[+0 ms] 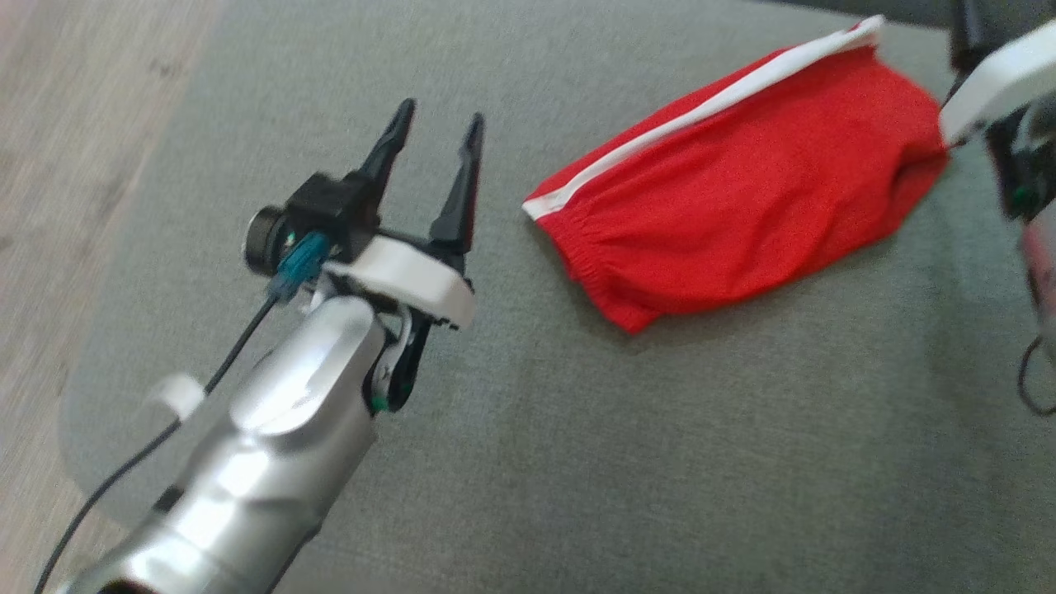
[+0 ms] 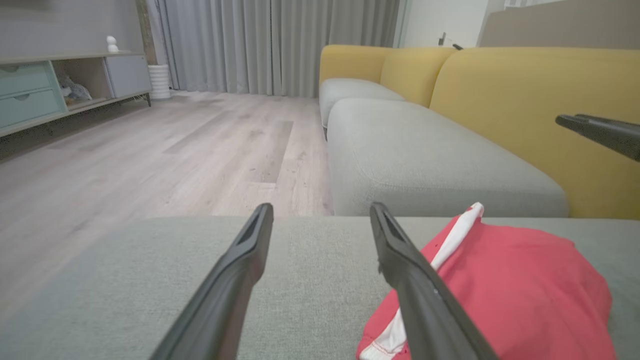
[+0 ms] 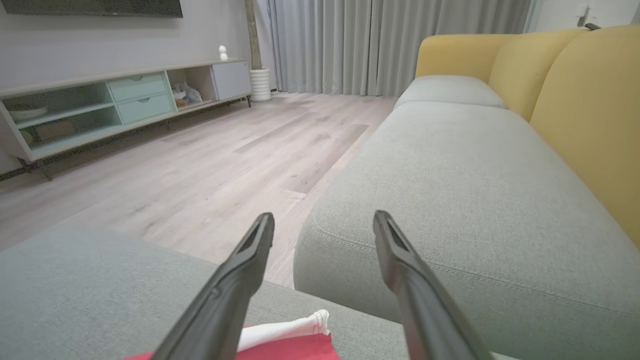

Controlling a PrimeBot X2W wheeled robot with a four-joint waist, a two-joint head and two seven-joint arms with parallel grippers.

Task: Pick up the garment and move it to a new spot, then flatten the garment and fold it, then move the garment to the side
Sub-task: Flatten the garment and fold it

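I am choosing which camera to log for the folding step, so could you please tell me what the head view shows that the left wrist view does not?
Head view, not left wrist view: the left arm's silver forearm with its black cable, and the red garment in whole outline, gathered waistband included.
Left wrist view, not head view: the sofa's yellow backrest, grey curtains and a low cabinet.
Both: the open left gripper, the red garment lying on the grey cushion beside it, untouched, and the wooden floor.
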